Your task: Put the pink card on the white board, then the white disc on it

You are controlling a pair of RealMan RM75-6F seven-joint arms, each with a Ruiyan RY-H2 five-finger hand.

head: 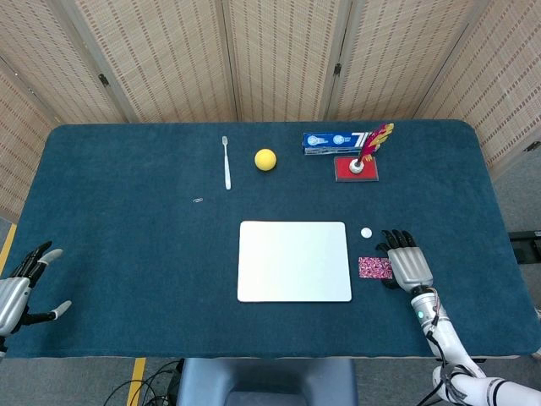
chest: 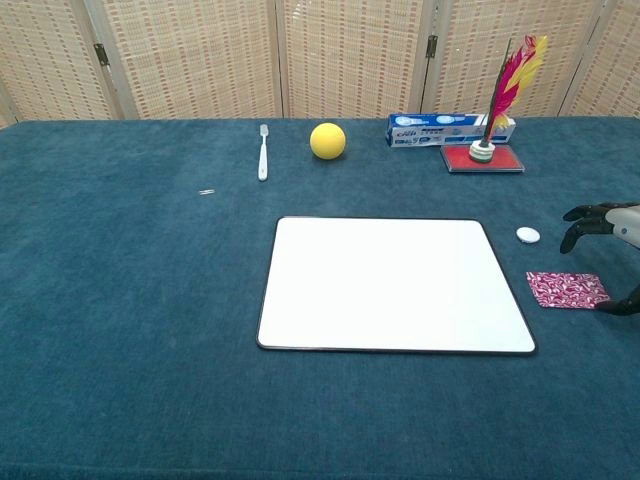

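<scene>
While the flat rectangular white board (head: 294, 260) lies bare at mid-table on the dark teal cloth-covered table (head: 127, 220), the small pink-and-white patterned card (head: 373, 267) lies flat on the cloth just off the board's right edge, not on it. Small round white disc (head: 366, 232) sits on the cloth a little beyond the card, near the board's far right corner, apart from both. Right hand (head: 406, 260) is palm-down just right of the card, fingers spread and pointing toward the far side, gripping nothing; in the chest view (chest: 605, 240) its dark fingertips (chest: 575, 222) hang right of the disc and a thumb tip sits at the card's right edge, contact or not I can't tell. Left hand (head: 19, 292) is at the near left table edge, well away from everything, fingers apart, nothing in it; only the head view shows it. Far side of the table: white toothbrush (head: 226, 162) lying lengthwise, yellow ball (head: 265, 159) just right of it, blue-and-white toothpaste box (head: 334, 141), and in front of the box a red square pad (head: 356, 168) carrying a shuttlecock with red and yellow feathers (head: 372, 144) standing upright. Small metal clip (head: 198, 200) lies left of the board, near the toothbrush's near end.
</scene>
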